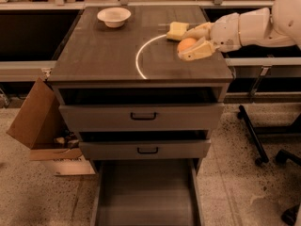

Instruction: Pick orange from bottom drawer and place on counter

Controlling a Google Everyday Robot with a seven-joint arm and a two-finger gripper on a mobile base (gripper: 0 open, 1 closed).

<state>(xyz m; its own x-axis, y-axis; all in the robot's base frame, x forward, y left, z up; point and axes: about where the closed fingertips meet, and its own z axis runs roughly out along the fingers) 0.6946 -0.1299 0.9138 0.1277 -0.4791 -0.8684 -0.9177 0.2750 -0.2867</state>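
Note:
The orange (186,44) is held between the fingers of my gripper (190,44), just above the right side of the counter (108,51), inside the white arc line (141,55). The white arm comes in from the right. The gripper is shut on the orange. The bottom drawer (146,199) stands pulled out below, with a bare grey floor.
A yellow sponge (177,30) lies on the counter just behind the gripper. A white bowl (114,16) sits at the back left. Two upper drawers with black handles (143,116) are slightly open. A cardboard box (40,126) stands at the left; chair wheels (263,145) at the right.

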